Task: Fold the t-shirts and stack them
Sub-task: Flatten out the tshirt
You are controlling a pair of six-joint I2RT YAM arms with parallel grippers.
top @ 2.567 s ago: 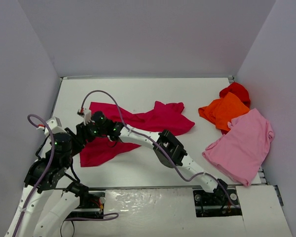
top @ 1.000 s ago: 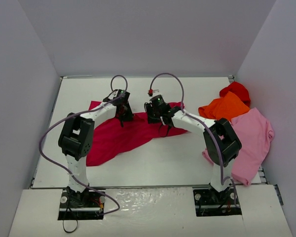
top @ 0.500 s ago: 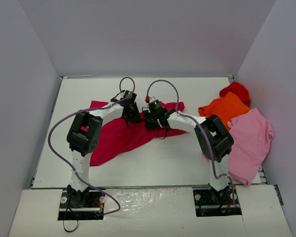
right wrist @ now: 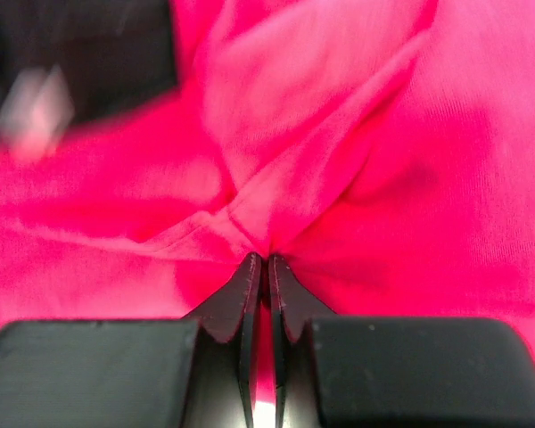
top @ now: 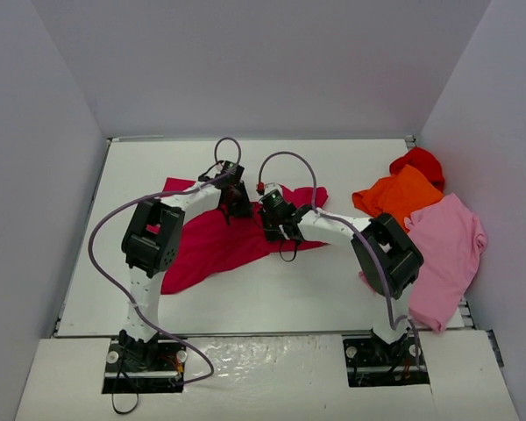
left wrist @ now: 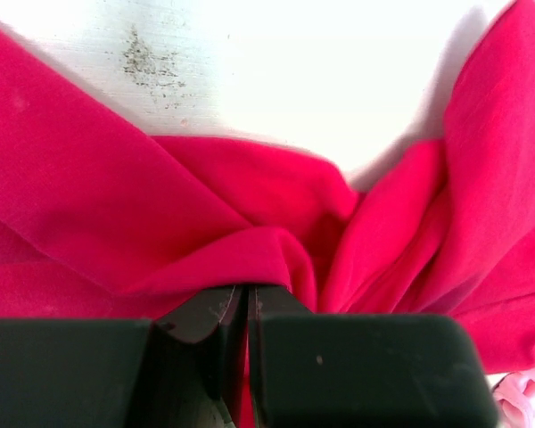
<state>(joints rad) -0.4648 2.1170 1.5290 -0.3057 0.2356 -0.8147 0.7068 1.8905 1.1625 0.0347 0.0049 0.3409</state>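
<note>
**Cloth on the table**
- Crimson t-shirt (top: 197, 250): you have it lying crumpled on the left-centre of the white table (top: 333, 281). It runs from the left arm's side to just past the middle, and both grippers are on it.
- Light pink t-shirt (top: 438, 254): spread along the right edge, well apart from the crimson one.
- Orange t-shirt (top: 401, 197): heaped at the far right, touching the pink one's far edge.
- Bright red t-shirt (top: 419, 160): bunched behind the orange one, close to the right wall.

**Arms**
- Left arm: the elbow is raised above its base and the forearm angles in toward the centre. The left gripper (top: 237, 206) is down on the far part of the crimson cloth.
- Right arm: the elbow is high beside the pink shirt and the forearm stretches left. The right gripper (top: 273, 230) is down on the crimson cloth, near the left one.

**What each view gives you**
- Top view: shows all four shirts and both arm poses, but the fingertips are too small for you to judge.
- Left wrist: the left gripper (left wrist: 247, 299) has its jaws pressed together on a raised fold of crimson. Bare table with a dark smudge (left wrist: 147, 62) lies beyond.
- Right wrist: the right gripper (right wrist: 266, 263) has its jaws pinched on a peak of crimson, and cloth fills the frame. The blurred dark shape (right wrist: 71, 62) at the upper left is the left gripper.
</note>
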